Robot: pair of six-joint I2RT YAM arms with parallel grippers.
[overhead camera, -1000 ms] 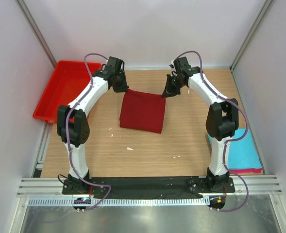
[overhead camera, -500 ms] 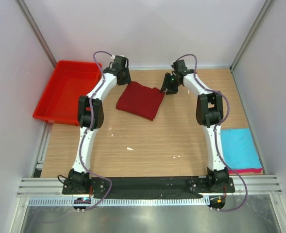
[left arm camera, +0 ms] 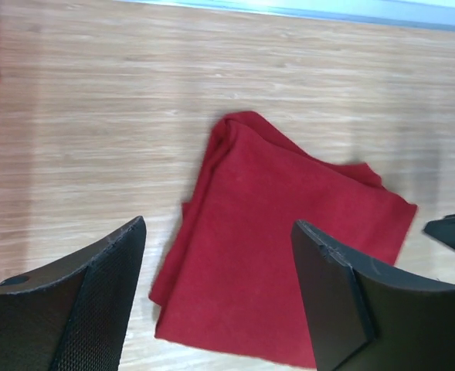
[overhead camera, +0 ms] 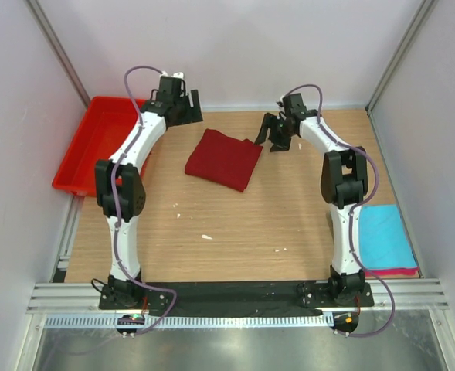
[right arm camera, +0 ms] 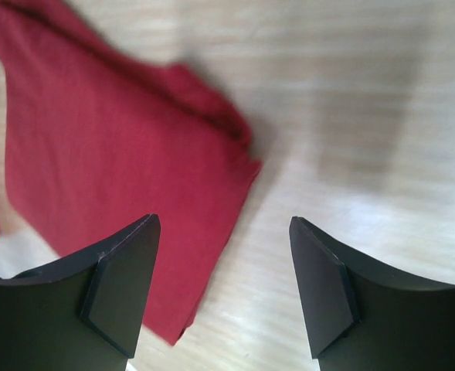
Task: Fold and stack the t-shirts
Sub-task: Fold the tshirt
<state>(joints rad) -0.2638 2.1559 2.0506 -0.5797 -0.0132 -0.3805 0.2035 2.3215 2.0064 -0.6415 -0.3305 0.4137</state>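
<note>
The dark maroon t-shirt (overhead camera: 223, 158) lies folded as a small tilted rectangle on the wooden table, toward the back centre. My left gripper (overhead camera: 187, 112) hovers open just behind its left corner; in the left wrist view the shirt (left arm camera: 281, 255) lies below the gripper (left arm camera: 218, 228), with nothing held. My right gripper (overhead camera: 272, 136) stands open off the shirt's back right corner; in the right wrist view the shirt (right arm camera: 111, 154) lies left of the gripper (right arm camera: 223, 222). A folded turquoise t-shirt (overhead camera: 381, 236) rests on a pink one (overhead camera: 397, 271) at the near right.
A bright red plastic tray (overhead camera: 96, 143) sits at the table's back left edge. White walls and metal posts close the table in at the back and sides. Small white specks (overhead camera: 206, 236) lie on the wood in front of the maroon shirt.
Both grippers have opened and let go of the maroon shirt, and the left one has pulled back from it. The shirt has been shifted and now lies tilted, nearer the back.
</note>
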